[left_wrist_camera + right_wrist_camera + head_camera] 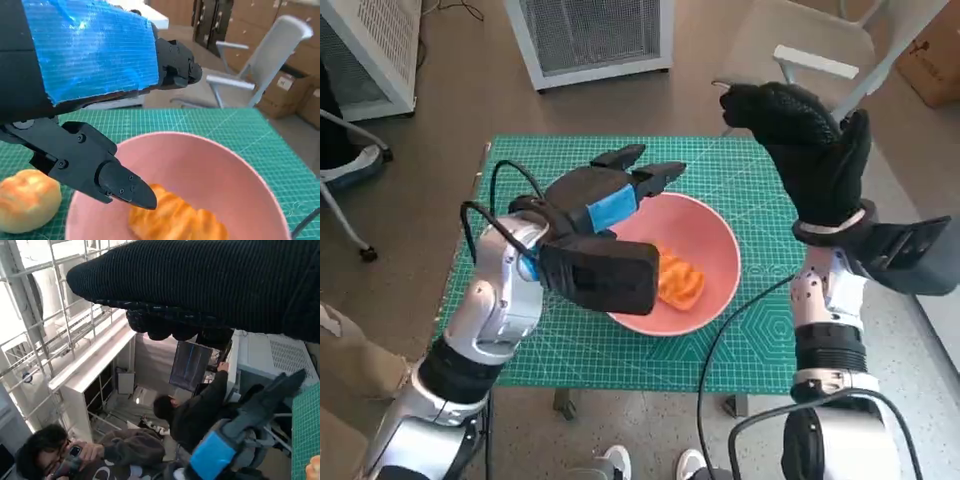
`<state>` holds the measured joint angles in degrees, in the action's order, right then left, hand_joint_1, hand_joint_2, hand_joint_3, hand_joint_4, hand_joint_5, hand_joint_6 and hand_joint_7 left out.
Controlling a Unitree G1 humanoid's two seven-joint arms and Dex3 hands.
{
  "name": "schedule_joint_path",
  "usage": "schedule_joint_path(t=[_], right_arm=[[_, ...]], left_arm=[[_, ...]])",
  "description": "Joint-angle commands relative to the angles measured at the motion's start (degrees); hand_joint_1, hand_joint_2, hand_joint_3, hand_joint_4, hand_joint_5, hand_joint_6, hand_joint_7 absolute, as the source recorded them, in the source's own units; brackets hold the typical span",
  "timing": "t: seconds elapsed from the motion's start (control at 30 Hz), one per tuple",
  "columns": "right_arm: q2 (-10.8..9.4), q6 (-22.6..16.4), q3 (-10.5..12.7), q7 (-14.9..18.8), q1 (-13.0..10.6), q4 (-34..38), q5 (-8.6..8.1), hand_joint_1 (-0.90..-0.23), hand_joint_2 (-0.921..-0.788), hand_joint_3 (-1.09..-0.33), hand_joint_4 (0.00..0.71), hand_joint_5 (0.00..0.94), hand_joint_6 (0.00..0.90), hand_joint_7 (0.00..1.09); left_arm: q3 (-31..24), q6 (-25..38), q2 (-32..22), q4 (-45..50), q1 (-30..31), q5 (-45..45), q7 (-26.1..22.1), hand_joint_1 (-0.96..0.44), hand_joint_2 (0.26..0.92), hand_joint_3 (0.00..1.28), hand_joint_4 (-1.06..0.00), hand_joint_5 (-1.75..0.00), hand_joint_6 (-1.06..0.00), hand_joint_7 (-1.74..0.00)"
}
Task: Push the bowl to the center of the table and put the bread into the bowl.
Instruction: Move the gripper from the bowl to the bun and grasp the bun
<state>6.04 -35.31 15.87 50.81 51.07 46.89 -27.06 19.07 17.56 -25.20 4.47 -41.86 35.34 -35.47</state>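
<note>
Left hand fingers apart over smooth pink bowl, ridged orange bread inside, knitted right hand seemingly empty

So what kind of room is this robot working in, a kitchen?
More likely a lab or workshop: a green cutting mat covers the small table, cardboard boxes sit stacked behind, and people sit at a monitor.

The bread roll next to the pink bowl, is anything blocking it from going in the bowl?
Nothing visible blocks it. The roll lies on the green mat right beside the bowl's rim. Another orange bread already lies inside, with room beside it. The left hand hovers above both, holding nothing.
</note>
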Motion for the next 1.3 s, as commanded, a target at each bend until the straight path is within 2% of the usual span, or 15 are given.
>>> schedule_joint_path(t=[0.03,0.2,0.5,0.83,0.97,1.3], right_arm=[[-0.27,0.52,0.00,-0.26,-0.46,0.49,0.04,-0.638,-0.921,-0.680,0.238,0.005,0.023,0.58],[-0.12,0.64,0.26,0.03,-0.33,0.93,-0.26,-0.637,-0.921,-0.679,0.239,0.005,0.023,0.59],[-0.18,0.74,0.47,0.16,0.00,1.51,-0.52,-0.636,-0.921,-0.679,0.239,0.004,0.022,0.59],[-0.53,0.69,0.39,0.11,0.48,1.89,-0.43,-0.633,-0.921,-0.680,0.238,0.003,0.021,0.59],[-0.75,0.36,0.32,0.62,0.72,2.52,-0.39,-0.633,-0.921,-0.680,0.237,0.002,0.021,0.59],[-0.61,0.28,0.41,1.06,1.03,3.09,-0.45,-0.633,-0.921,-0.681,0.235,0.001,0.020,0.59]], left_arm=[[-5.37,0.79,-4.13,5.77,2.38,-2.20,-1.45,-0.42,0.779,0.00,0.00,0.00,-0.17,-0.04],[-10.57,0.88,-8.82,8.64,4.49,-3.10,-1.76,-0.43,0.778,0.00,0.00,0.00,-0.16,-0.04],[-13.50,3.01,-12.31,10.06,5.71,-3.02,-2.00,-0.36,0.764,0.00,0.00,0.00,-0.17,-0.04],[-14.36,5.63,-14.77,9.20,7.23,-1.78,-1.69,-0.31,0.764,0.00,0.00,0.00,-0.15,-0.02],[-13.72,9.08,-15.76,9.44,8.96,-0.49,-3.17,-0.30,0.761,0.00,0.00,0.00,-0.15,-0.01],[-12.06,11.30,-16.36,8.81,9.03,0.11,-4.47,-0.25,0.752,0.00,0.00,0.00,-0.15,-0.01]])
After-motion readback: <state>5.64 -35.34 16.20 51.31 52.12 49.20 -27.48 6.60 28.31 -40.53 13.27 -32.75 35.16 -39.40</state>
